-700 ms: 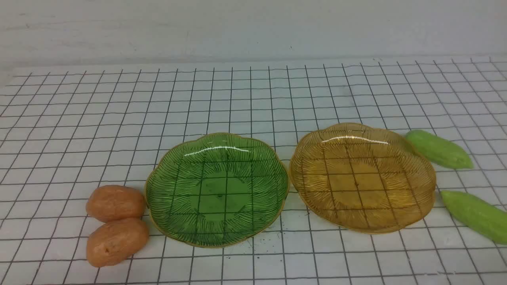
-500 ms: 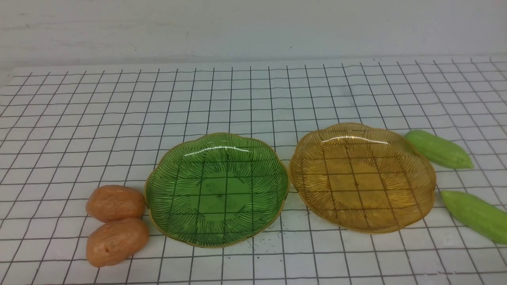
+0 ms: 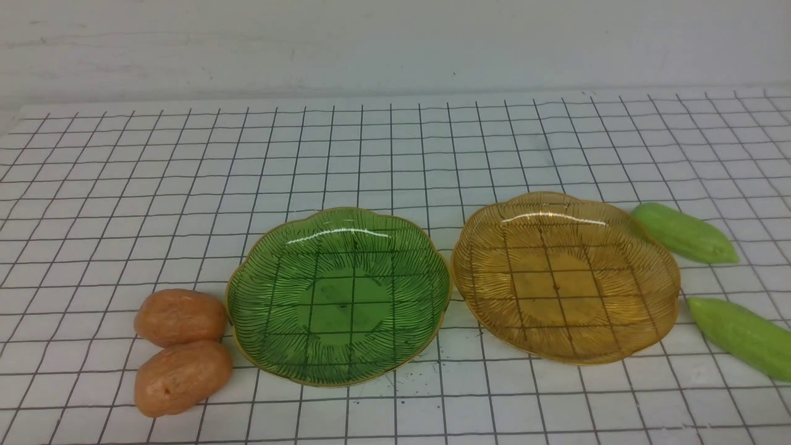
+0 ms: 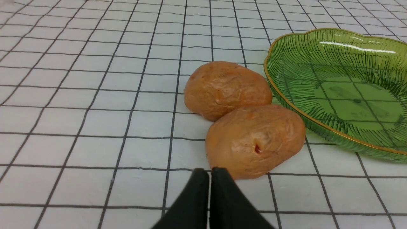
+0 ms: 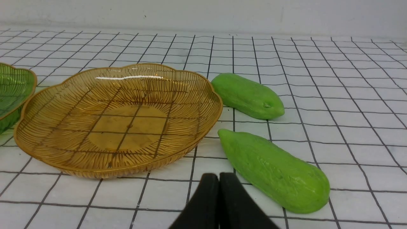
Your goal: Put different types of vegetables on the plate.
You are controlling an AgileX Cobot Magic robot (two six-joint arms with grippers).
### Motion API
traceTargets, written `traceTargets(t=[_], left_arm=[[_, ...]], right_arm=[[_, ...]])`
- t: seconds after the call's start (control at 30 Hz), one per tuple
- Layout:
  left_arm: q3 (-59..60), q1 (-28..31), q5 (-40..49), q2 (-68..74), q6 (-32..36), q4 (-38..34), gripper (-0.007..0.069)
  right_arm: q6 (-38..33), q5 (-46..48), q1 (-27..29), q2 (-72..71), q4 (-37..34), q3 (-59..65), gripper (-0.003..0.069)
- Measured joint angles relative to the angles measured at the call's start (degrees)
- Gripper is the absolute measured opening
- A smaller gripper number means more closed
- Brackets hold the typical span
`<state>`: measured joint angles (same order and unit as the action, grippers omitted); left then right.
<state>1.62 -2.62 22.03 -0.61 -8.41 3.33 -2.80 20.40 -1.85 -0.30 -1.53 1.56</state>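
Observation:
Two orange-brown potatoes lie touching, left of the green plate [image 3: 338,295]: a far potato [image 3: 180,317] [image 4: 227,89] and a near potato [image 3: 182,377] [image 4: 256,140]. Two light green gourds lie right of the amber plate [image 3: 565,275]: a far gourd [image 3: 685,233] [image 5: 247,95] and a near gourd [image 3: 743,335] [image 5: 275,170]. Both plates hold nothing. My left gripper [image 4: 210,173] is shut and empty just short of the near potato. My right gripper [image 5: 219,178] is shut and empty just short of the near gourd. Neither gripper shows in the front view.
The table [image 3: 395,154] wears a white cloth with a black grid. A pale wall [image 3: 395,43] runs along its far edge. The two plates nearly touch rim to rim in the middle.

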Motion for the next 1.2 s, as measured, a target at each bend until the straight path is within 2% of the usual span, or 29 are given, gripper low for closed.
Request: traceTargets(t=[0.73, 0.87, 1.0, 1.13, 1.17, 1.2], left_arm=[[0.0, 0.0, 0.0, 0.0, -0.14, 1.0, -0.0008], [0.0, 0.0, -0.1, 0.0, -8.92, -12.34, -0.0008], [0.0, 0.0, -0.1, 0.0, -20.8, -31.47, -0.0008], [0.0, 0.0, -0.64, 0.0, -25.72, -46.44, -0.0008], [0.0, 0.0, -0.64, 0.0, -25.72, -46.44, -0.0008], [0.0, 0.0, -0.93, 0.0, -25.84, -49.3, -0.0008]], right_arm=[[0.0, 0.0, 0.0, 0.0, 0.0, 0.0, -0.0014], [1.74, -0.42, 0.0, 0.0, -1.21, 0.0, -0.0014], [10.31, -4.47, 0.0, 0.0, -13.71, 0.13, -0.0014], [18.17, -9.42, 0.0, 0.0, -27.69, 0.13, -0.0014], [18.45, -9.65, 0.0, 0.0, -27.69, 0.13, -0.0014], [19.27, -10.48, 0.0, 0.0, -30.91, 0.13, -0.0014]])
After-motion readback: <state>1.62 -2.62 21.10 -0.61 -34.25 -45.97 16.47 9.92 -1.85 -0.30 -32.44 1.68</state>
